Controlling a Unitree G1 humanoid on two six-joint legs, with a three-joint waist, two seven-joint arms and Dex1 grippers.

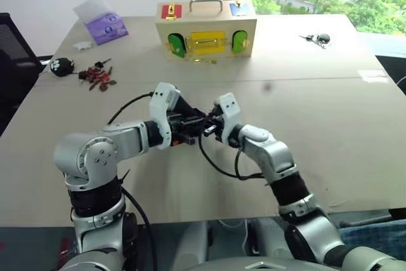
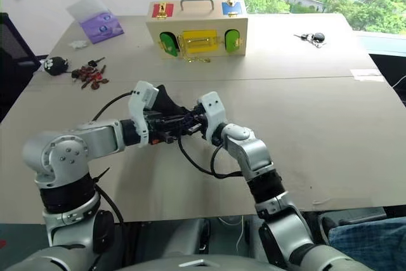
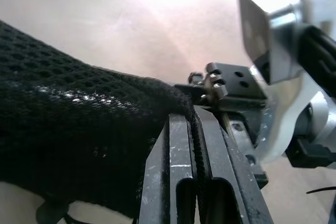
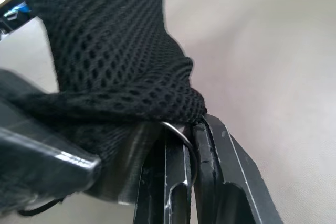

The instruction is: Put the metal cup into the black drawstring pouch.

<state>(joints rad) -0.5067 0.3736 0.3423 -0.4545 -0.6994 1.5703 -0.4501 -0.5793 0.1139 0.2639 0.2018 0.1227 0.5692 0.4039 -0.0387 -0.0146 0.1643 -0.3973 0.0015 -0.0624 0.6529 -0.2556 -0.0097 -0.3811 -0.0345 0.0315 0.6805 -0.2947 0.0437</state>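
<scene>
Metal cup first: in the right wrist view a curved shiny steel rim (image 4: 178, 132) peeks out from under the black mesh just above the right fingers (image 4: 220, 182), so the small silver tumbler sits at the mouth of the bag; how far inside it reaches cannot be told. The soft black mesh drawstring pouch (image 2: 166, 107) hangs in mid-air at the centre of the head views, held above the pale tan bench (image 2: 304, 118) between both arms. The left gripper (image 1: 190, 132) comes in from the lower left; its fingers (image 3: 178, 182) are pressed together on the pouch's thin black edge cord, with the mesh bulging away from them. The right gripper (image 1: 208, 125) comes in from the lower right and meets it nose to nose — its fingers are pinched together on the pouch's hem and the cup's rim. The two grippers are nearly touching.

Toward the top of the frame, well apart from the arms, stands a pale wooden box with a metal handle and red, blue, green and yellow latched panels (image 1: 206, 30). At the upper left lie a purple packet (image 1: 106, 27), a small black round toy with a white paw print (image 1: 61, 66) and a cluster of dark red keys (image 1: 98, 79) — at the upper right, a small bunch of dark keys (image 1: 317, 39).
</scene>
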